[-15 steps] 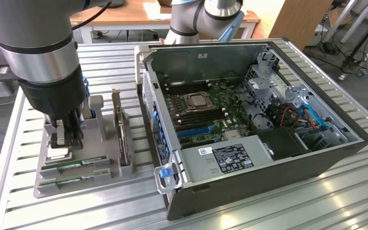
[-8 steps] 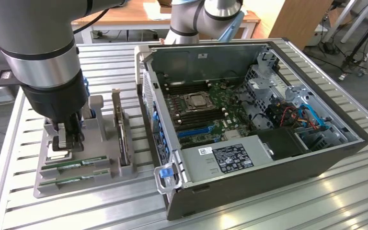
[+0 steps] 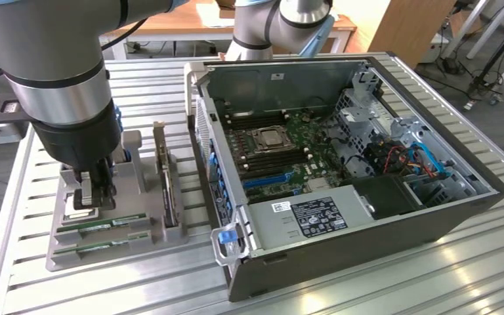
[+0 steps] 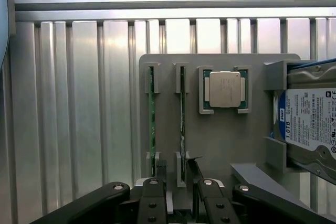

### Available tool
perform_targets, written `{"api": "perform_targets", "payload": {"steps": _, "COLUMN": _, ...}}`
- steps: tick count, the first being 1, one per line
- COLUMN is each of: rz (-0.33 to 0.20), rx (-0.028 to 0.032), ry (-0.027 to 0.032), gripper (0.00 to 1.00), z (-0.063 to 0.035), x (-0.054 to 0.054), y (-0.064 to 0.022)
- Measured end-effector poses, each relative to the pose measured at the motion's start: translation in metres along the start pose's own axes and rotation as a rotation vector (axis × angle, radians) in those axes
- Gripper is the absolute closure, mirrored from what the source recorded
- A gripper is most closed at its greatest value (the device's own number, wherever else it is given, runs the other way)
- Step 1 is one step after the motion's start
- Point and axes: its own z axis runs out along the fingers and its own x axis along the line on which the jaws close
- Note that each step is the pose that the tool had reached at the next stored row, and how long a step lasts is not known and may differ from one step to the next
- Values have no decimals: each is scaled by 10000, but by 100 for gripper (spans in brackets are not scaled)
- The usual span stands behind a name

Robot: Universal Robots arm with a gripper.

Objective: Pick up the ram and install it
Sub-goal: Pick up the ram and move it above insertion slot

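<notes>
Open gripper over the ram in its grey holder.

The only writing that reads is on the hard drive at the holder's edge, whose white-and-blue label carries a "WD" logo and "1.0TB". In the exterior view, the black label on the power supply inside the computer case is too small to read. The ram is a thin green board standing on edge in a slot, with a pale patch near the gripper end. A second stick stands in the next slot, and a square silver processor chip lies beside them. The jaws stand part open, one finger on each side of the ram's end; whether they touch it I cannot tell.
</notes>
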Motion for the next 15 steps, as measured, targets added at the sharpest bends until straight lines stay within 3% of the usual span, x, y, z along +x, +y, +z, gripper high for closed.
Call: {"api": "perform_targets", "payload": {"steps": 15, "rz": -53, "rx": 0, "ry": 1, "gripper": 70, "z": -1, "x": 136, "y": -7}}
